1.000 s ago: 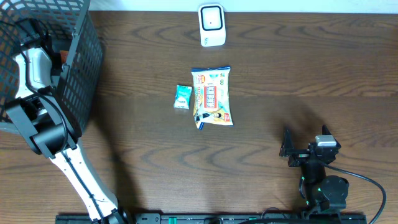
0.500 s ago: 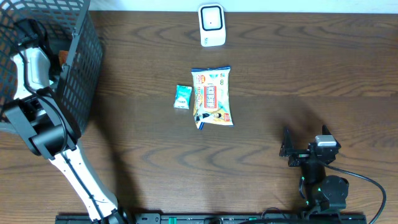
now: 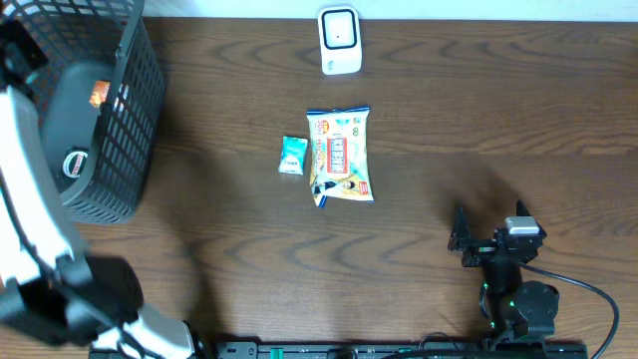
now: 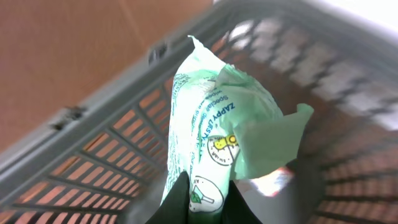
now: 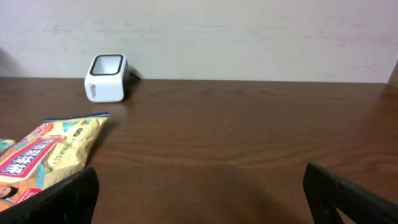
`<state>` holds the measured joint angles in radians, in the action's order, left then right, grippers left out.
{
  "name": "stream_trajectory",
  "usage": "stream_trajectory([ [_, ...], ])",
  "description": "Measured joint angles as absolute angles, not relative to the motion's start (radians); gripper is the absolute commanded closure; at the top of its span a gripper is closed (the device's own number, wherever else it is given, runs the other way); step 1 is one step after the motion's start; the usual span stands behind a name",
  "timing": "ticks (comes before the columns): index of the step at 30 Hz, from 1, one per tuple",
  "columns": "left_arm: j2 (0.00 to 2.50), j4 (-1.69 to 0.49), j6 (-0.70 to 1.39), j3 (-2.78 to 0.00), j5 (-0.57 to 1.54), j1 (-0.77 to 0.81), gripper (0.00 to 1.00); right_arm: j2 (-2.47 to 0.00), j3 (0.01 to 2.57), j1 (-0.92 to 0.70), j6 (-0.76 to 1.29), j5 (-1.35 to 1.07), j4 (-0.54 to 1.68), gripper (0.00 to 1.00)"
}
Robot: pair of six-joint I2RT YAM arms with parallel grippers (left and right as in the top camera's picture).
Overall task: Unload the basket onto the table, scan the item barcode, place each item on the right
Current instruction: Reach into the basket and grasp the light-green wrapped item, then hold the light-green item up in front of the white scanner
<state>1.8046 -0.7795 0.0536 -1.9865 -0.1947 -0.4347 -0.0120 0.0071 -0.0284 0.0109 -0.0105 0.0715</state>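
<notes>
In the left wrist view my left gripper [image 4: 208,200] is shut on the lower end of a pale green packet [image 4: 214,124] with printed text. It hangs above the grey mesh basket [image 4: 93,155]. No barcode shows on its visible face. The white scanner [image 3: 339,40] stands at the table's far edge, also seen as the scanner [image 5: 107,78] in the right wrist view. My left arm [image 3: 30,219] rises large over the basket [image 3: 120,120] in the overhead view and hides the gripper and packet there. Near the front right, my right gripper [image 3: 488,231] stands open and holds nothing.
A yellow snack bag [image 3: 341,155] and a small teal packet [image 3: 292,156] lie mid-table, in front of the scanner. The snack bag [image 5: 50,155] lies left of the right gripper [image 5: 199,193]. An orange item [image 3: 99,94] sits inside the basket.
My left gripper closed on the green packet inside the basket, and the left arm lifted up toward the overhead camera. The right arm has not moved.
</notes>
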Motion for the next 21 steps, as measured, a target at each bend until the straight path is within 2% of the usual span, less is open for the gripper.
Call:
stream_trajectory([
  [11,1.535,-0.924,0.309,-1.991,0.475,-0.392,0.93,-0.012,0.007,-0.028,0.011,-0.010,0.072,0.01],
  [15,1.521,-1.073,0.344,-1.992,0.581,-0.293,0.93,-0.012,0.007,-0.028,0.011,-0.010,0.072,0.01],
  [21,1.568,-1.226,0.332,-1.991,0.628,-0.125,0.92,-0.012,0.007,-0.028,0.011,-0.010,0.072,0.01],
])
